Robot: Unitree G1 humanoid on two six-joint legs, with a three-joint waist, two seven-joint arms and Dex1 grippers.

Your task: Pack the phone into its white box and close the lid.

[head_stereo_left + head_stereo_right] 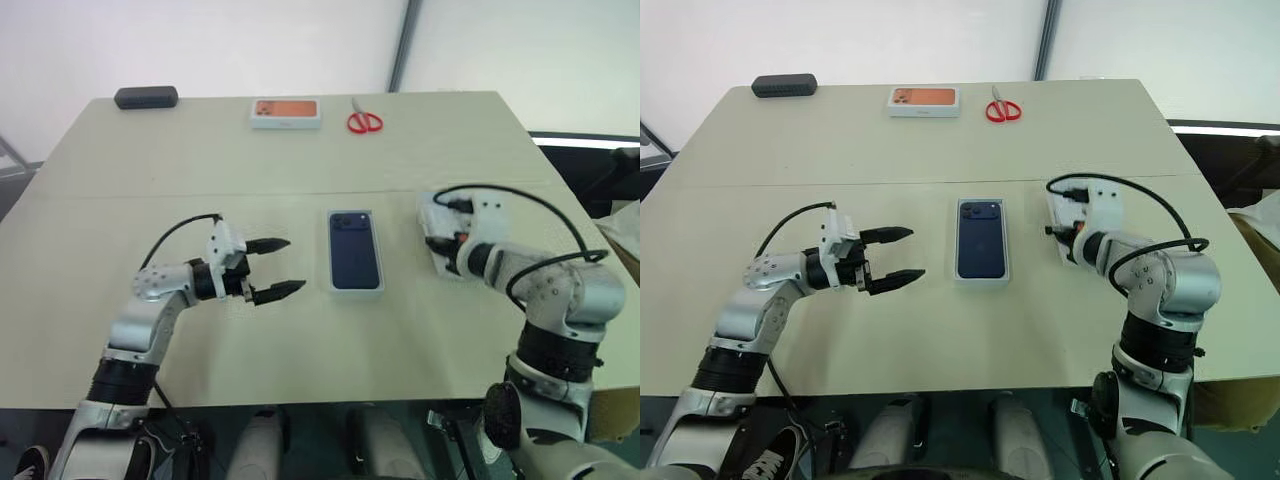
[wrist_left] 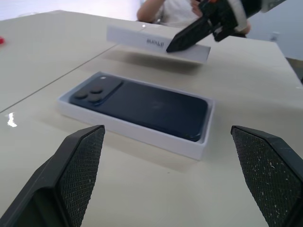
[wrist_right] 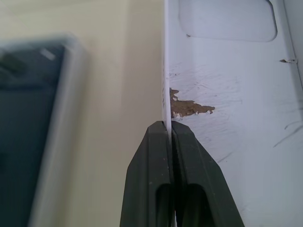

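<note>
Right gripper [image 3: 170, 127] pinches the lid [image 2: 156, 43] by its side wall, lifted off table. Left gripper [image 1: 285, 268] spread wide beside the white box [image 1: 355, 290], the phone [image 1: 355, 250] inside.

We see the navy phone [image 1: 356, 250] lying camera-side up inside the white box [image 1: 355, 290] at mid-desk; beside it, the white lid [image 2: 156, 43] hangs tilted above the desk
</note>
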